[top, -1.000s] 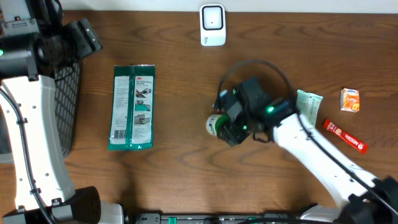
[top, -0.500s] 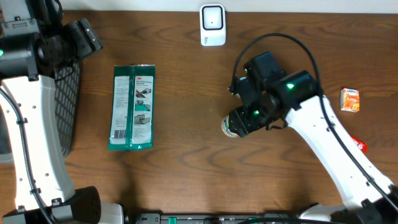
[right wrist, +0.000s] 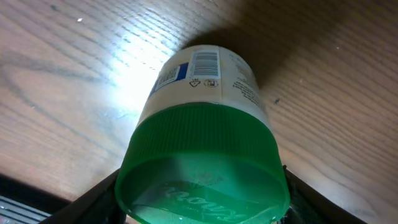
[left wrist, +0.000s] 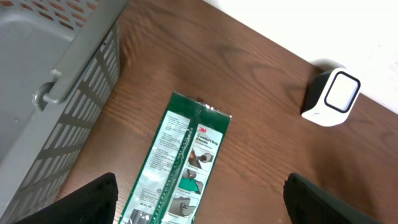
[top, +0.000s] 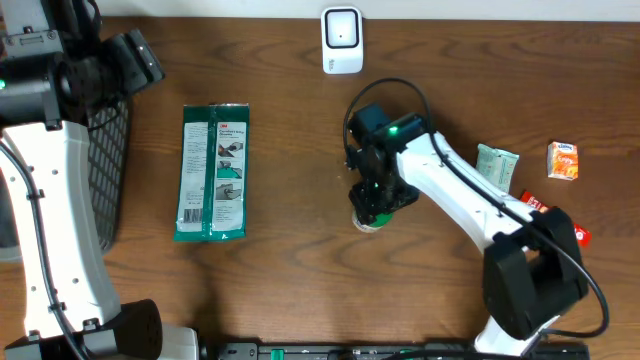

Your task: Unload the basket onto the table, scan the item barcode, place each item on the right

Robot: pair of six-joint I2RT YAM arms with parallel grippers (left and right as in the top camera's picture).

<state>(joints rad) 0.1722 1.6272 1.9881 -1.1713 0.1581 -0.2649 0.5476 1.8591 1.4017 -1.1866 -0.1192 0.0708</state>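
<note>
Scanner (top: 341,40) sits top centre of the bench (top: 270,280). Packet (top: 212,172) lies left of centre, with the basket (top: 108,170) beyond it at the left edge. Bottle (right wrist: 199,118) is mid-frame, below the scanner. Far right: sachet (top: 497,165), small box (top: 563,160) beside it, stick (top: 533,207) just below.

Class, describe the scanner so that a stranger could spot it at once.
Follow the far edge of the wooden table to its middle. There stands the scanner, a white box with a dark-rimmed window; the green packet nearby lies flat.
</note>
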